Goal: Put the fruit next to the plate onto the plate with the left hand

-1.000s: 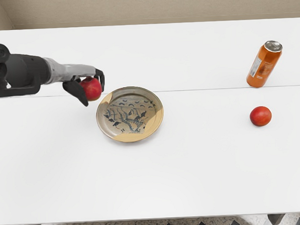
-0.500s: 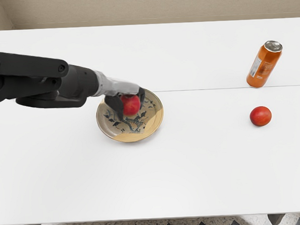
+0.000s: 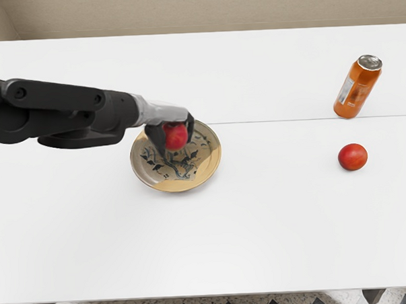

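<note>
A tan plate (image 3: pixel 202 167) with a dark tree pattern lies on the white table, left of centre. My left hand (image 3: pixel 172 134) reaches in from the left and hovers over the plate's upper half. Its dark fingers are curled around a red fruit (image 3: pixel 176 136), which sits over the plate's inner surface. Whether the fruit touches the plate I cannot tell. The right arm does not show.
A second red fruit (image 3: pixel 353 157) lies on the table at the right. Behind it an orange drink can with a metal top stands tilted. The table's front edge (image 3: pixel 209 295) runs along the bottom.
My left hand carried the red fruit rightward from beside the plate's left rim to over the plate. In the last half second it barely shifted.
</note>
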You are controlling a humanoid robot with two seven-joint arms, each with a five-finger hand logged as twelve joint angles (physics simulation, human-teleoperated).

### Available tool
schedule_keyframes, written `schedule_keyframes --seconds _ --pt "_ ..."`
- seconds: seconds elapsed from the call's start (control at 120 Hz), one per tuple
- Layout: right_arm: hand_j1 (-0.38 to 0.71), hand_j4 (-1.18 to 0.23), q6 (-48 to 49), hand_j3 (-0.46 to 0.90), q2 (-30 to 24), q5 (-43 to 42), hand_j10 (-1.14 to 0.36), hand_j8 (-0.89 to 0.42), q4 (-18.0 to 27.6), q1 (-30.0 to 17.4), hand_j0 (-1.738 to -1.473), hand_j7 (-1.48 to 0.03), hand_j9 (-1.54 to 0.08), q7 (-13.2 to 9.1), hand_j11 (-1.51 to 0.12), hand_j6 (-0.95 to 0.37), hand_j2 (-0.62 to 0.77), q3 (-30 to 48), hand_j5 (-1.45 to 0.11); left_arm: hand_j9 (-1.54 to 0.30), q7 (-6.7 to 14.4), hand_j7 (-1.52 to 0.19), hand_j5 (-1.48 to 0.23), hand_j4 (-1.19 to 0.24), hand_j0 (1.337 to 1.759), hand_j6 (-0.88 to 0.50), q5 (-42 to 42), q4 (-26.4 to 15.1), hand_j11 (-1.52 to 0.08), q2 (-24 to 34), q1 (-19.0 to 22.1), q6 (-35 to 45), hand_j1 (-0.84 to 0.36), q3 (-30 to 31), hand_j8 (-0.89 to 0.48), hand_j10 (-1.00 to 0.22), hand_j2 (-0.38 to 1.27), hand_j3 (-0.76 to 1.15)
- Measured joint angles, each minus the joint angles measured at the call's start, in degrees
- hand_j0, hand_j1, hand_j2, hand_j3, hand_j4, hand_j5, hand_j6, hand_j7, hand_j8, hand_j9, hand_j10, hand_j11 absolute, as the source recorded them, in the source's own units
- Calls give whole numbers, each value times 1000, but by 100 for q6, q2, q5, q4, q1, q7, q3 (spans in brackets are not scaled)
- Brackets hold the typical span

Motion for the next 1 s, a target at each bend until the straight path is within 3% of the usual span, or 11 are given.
schedule_keyframes --seconds 0.133,0.275,0.458,0.717,0.9,1.0 --pt "-310 -33 0 0 0 0 -33 -33 0 0 -1658 -43 -43 0 -43 -33 -7 0 -43 -622 -3 -626 -659 -330 1652 -267 -141 17 -627 -1 0 -24 -188 1 -330 -456 181 0" --pt "-310 -33 0 0 0 0 -33 -33 0 0 -1658 -43 -43 0 -43 -33 -7 0 -43 -474 -14 -476 -493 -291 1655 -259 -416 19 -477 116 0 -53 -70 -7 -291 -353 116 0" --pt "-310 -33 0 0 0 0 -33 -33 0 0 -1658 -43 -43 0 -43 -33 -7 0 -43 -387 -52 -388 -395 -268 1657 -255 -1212 -17 -388 1514 190 -431 0 -546 -268 -293 78 0" --pt "-310 -33 0 0 0 0 -33 -33 0 0 -1658 -43 -43 0 -43 -33 -7 0 -43 -344 -109 -344 -346 -257 1658 -253 -2178 -40 -344 3171 1259 -2044 35 -2166 -257 -264 59 0" --pt "-310 -33 0 0 0 0 -33 -33 0 0 -1658 -43 -43 0 -43 -33 -7 0 -43 -333 -121 -333 -334 -254 1658 -253 -2700 5 -333 3598 2600 -2867 44 -3226 -254 -257 55 0" --pt "-310 -33 0 0 0 0 -33 -33 0 0 -1658 -43 -43 0 -43 -33 -7 0 -43 -330 -122 -330 -330 -253 1658 -252 -3216 211 -330 3797 2929 -3280 47 -3687 -253 -254 54 0"
